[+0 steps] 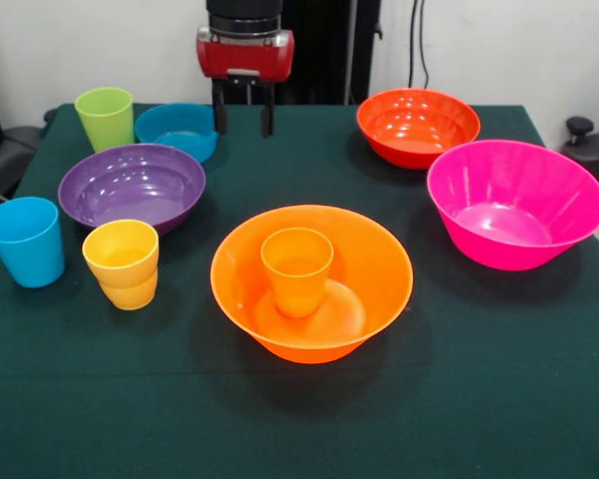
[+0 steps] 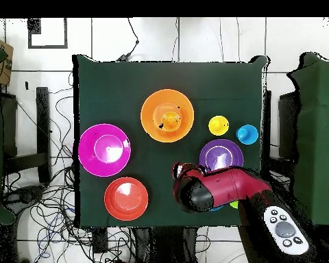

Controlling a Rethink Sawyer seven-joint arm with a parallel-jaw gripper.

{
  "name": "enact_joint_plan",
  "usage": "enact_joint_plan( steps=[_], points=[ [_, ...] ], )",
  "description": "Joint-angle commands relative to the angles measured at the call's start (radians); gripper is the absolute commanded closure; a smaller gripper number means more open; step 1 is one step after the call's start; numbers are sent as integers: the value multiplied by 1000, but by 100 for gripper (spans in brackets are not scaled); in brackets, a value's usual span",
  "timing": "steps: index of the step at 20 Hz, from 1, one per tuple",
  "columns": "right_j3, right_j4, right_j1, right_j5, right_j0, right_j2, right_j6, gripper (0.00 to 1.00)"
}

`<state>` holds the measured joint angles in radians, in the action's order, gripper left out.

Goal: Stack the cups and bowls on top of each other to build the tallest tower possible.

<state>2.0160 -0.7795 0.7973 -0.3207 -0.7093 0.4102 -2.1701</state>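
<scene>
Gripper (image 1: 244, 115) at 12 o'clock of the table (image 1: 299, 419) in the front view, hanging under the red wrist with its two black fingers (image 1: 220, 112) parted by a moderate gap, nothing between them, tips well above the cloth beside the blue bowl.

Front view, clock centred on the wide orange bowl:

- Wide pink bowl (image 1: 514, 205) at 2 o'clock, upright, empty, near the table's right edge.
- Wide orange bowl (image 1: 379, 269) at the centre, upright, base of the tower.
- Purple bowl (image 1: 132, 185) at 10 o'clock, upright, empty, well apart from the pile.
- Red-orange bowl (image 1: 417, 125) at 1 o'clock, upright, empty, just behind the pink one.
- Small blue bowl (image 1: 177, 130) at 11 o'clock, behind the purple bowl's far rim.
- Blue cup (image 1: 25, 241) at 9 o'clock, upright, near the left edge.
- Lime green cup (image 1: 106, 118) at 11 o'clock, upright, just beside the blue bowl.
- Yellow cup (image 1: 123, 264) at 9 o'clock, upright, between blue cup and orange bowl.
- Orange cup (image 1: 298, 269) upright, mouth up, inside the wide orange bowl, on its floor.

Overhead view: red arm (image 2: 215, 186) over the purple bowl's edge, fingers hidden beneath it.
</scene>
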Motion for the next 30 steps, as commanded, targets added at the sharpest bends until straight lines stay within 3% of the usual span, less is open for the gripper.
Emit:
enact_joint_plan(
  steps=[1, 6, 8, 10, 12, 18, 22, 30],
  points=[
    [-88, -76, -124, -36, 82, -90, -35, 0],
    [-137, -73, -178, 36, 167, -193, -126, 0],
    [-109, -67, -150, 23, 133, -179, -59, 0],
    [-57, -31, -99, -39, 50, -111, 64, 0],
    [-27, -17, -74, -61, -3, -74, 122, 0],
    [-89, -64, -147, 20, 14, -103, 41, 0],
    [-96, -27, -135, -42, -34, -39, 111, 0],
    [-150, -48, -228, 21, 65, -89, 1, 0]
  ],
)
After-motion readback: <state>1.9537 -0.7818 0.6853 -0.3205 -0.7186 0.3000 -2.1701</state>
